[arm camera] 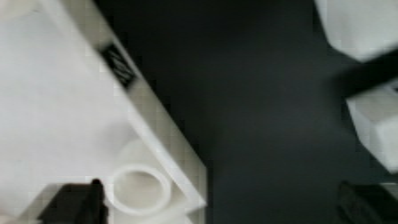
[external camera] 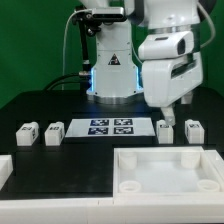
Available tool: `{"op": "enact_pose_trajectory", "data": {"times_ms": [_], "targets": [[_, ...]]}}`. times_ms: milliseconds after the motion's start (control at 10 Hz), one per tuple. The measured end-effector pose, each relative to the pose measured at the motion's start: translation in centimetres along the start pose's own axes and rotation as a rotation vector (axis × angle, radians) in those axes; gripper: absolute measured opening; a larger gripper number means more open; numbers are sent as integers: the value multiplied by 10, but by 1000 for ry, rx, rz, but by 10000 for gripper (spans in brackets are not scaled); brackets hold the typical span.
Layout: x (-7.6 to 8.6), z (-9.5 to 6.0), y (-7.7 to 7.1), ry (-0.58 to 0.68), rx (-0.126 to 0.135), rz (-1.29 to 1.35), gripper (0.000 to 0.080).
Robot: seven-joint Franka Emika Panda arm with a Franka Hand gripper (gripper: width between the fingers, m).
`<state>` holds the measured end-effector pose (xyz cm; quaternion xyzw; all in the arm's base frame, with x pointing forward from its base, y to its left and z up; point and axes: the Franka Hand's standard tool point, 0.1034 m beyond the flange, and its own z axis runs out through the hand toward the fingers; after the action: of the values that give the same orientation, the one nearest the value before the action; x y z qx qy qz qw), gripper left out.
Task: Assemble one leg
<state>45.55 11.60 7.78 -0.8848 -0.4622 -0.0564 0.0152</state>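
Four small white tagged legs stand in a row on the black table in the exterior view: two on the left (external camera: 27, 133) (external camera: 54, 131) and two on the right (external camera: 165, 130) (external camera: 193, 130). My gripper (external camera: 172, 112) hangs just above the right pair, near the far rim of the large white tray part (external camera: 165, 152). In the wrist view my gripper (arm camera: 219, 205) is open and empty. Its dark fingertips (arm camera: 71, 203) straddle the tray part's rim (arm camera: 107, 120) and its round corner hole (arm camera: 137, 188). A blurred white block (arm camera: 365, 25), likely a leg, lies beyond.
The marker board (external camera: 112, 126) lies between the two pairs of legs. The robot base (external camera: 112, 70) stands behind it. Another white part (external camera: 4, 170) pokes in at the exterior view's left edge.
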Motion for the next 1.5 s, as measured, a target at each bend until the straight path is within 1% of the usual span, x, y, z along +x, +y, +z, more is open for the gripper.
{"op": "enact_pose_trajectory", "data": {"times_ms": [100,500,600,700,800,900,1000,1300,1400,1500], "targets": [[4,0,-8,9,1,127,649],[4,1,-11,14,20,512,649],[6,3,-11,16,34,696,649],[20,22,-5,16,53,803,649],[32,40,-6,16,73,923,649],[33,44,-10,18,78,967,649],[32,41,-8,20,75,927,649],[32,42,-8,10,80,925,649],[24,43,-17,-115,133,919,649],[23,37,-23,-244,187,933,649]]}}
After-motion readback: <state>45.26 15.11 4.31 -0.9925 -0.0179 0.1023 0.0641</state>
